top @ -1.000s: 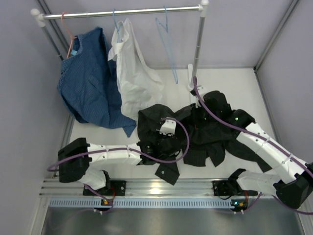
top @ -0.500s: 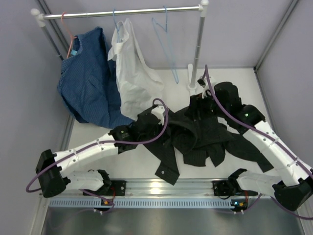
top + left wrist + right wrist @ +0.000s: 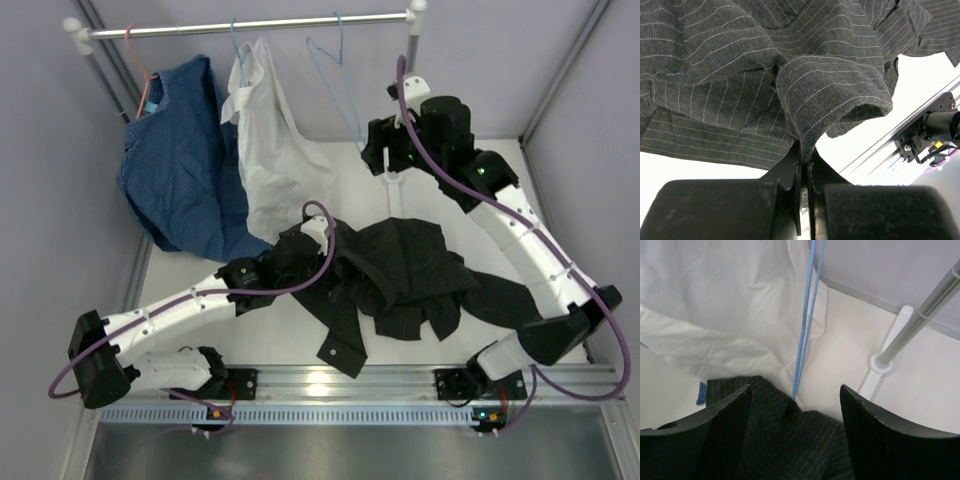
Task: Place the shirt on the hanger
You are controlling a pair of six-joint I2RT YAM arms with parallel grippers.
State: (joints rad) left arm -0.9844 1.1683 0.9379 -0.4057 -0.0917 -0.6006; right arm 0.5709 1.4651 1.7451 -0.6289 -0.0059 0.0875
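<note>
The black pinstriped shirt (image 3: pixel 405 272) lies crumpled on the white table. My left gripper (image 3: pixel 308 243) is shut on a fold at the shirt's left side. In the left wrist view that fold (image 3: pixel 810 105) rises out from between the closed fingers of the left gripper (image 3: pixel 805 156). The light-blue wire hanger (image 3: pixel 336 85) hangs bare from the rail. My right gripper (image 3: pixel 378 152) is raised beside it, open and holding nothing. In the right wrist view the hanger (image 3: pixel 807 315) drops straight ahead between the spread fingers of the right gripper (image 3: pixel 795 390), with the shirt (image 3: pixel 790 445) below.
A white shirt (image 3: pixel 270 140) hangs on another blue hanger, and a blue shirt (image 3: pixel 180 180) on a pink one, to the left on the rail (image 3: pixel 250 25). The rack's right post (image 3: pixel 408 85) and its foot (image 3: pixel 881 363) stand close to my right gripper.
My right gripper opened, let go of the shirt, and rose back towards the hanger. The left arm rose a little, keeping hold of its fold of shirt.
</note>
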